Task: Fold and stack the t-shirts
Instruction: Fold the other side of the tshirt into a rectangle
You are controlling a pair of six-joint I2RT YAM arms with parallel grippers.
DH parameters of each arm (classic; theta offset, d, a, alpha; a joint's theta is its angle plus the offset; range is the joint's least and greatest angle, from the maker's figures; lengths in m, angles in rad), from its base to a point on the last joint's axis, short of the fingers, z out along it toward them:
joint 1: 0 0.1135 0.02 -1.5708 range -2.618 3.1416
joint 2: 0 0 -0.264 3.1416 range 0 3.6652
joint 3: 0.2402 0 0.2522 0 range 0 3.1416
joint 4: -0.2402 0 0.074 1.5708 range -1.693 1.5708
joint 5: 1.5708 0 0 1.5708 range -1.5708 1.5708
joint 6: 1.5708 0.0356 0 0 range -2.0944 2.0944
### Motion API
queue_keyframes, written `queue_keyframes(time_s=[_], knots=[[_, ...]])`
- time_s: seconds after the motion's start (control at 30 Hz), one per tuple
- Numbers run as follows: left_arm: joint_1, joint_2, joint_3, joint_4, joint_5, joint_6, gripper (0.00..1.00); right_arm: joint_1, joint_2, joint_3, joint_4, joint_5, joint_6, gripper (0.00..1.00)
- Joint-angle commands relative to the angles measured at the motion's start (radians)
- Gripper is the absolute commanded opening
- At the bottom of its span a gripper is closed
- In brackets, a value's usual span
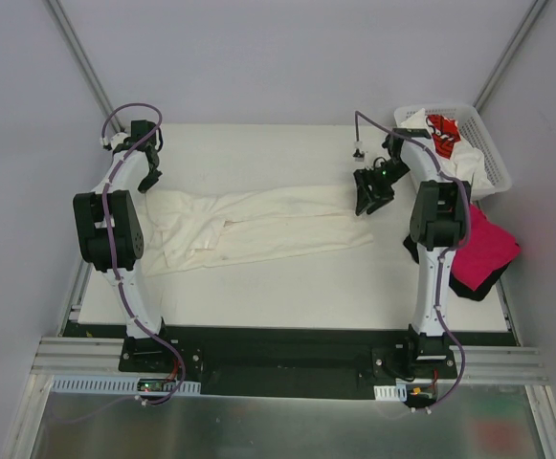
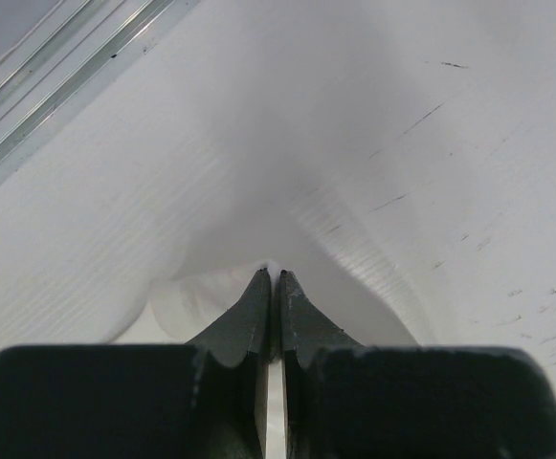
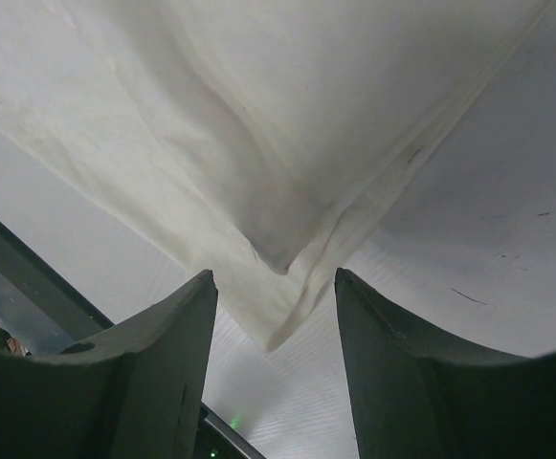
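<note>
Cream shirt (image 1: 258, 225) lies pulled out long across the middle of the table (image 1: 287, 287), running from the left side to the right, rumpled and partly folded over at its left end. My left gripper (image 2: 273, 275) sits at the shirt's far left corner with its jaws pressed together; on the wrist view I see cloth tented up to the fingertips (image 2: 256, 287) and a sliver of it pinched between them. My right gripper (image 3: 273, 277) is at the shirt's right end, its jaws standing about half apart. A pointed corner of the cloth shows in the gap between them, and I see neither finger touching it, so it grips nothing. At the far right a basket (image 1: 493, 158) holds a red-print shirt (image 1: 442, 132). A pink shirt (image 1: 483, 244) lies on the table's right edge over a black shirt (image 1: 469, 287).
</note>
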Motion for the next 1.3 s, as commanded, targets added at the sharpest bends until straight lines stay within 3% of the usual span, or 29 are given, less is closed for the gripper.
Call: queue_keyframes(time_s=[0.0, 0.2, 0.3, 0.87, 0.97, 1.0, 1.17, 1.27], knots=[[-0.003, -0.018, 0.007, 0.012, -0.002, 0.027, 0.00, 0.010, 0.012, 0.030, -0.014, -0.031, -0.006, 0.55], [-0.003, -0.013, 0.009, 0.017, 0.000, 0.030, 0.00, 0.018, 0.032, 0.041, -0.008, -0.023, 0.003, 0.55], [-0.003, -0.010, 0.006, 0.018, 0.001, 0.030, 0.00, 0.021, 0.040, 0.053, -0.010, -0.022, 0.003, 0.50], [-0.003, -0.010, 0.002, 0.026, -0.013, 0.037, 0.00, 0.028, 0.055, 0.073, -0.005, -0.016, 0.018, 0.49], [-0.003, -0.010, 0.002, 0.025, -0.013, 0.039, 0.00, 0.027, 0.047, 0.062, 0.006, -0.016, 0.020, 0.43], [-0.003, -0.010, 0.004, 0.026, -0.013, 0.039, 0.00, 0.027, 0.047, 0.062, 0.007, -0.016, 0.021, 0.37], [-0.003, -0.012, 0.002, 0.028, -0.019, 0.042, 0.00, 0.025, 0.047, 0.061, 0.010, -0.016, 0.029, 0.32], [-0.003, -0.015, 0.001, 0.028, -0.023, 0.042, 0.00, 0.025, 0.043, 0.053, 0.013, -0.013, 0.027, 0.19]])
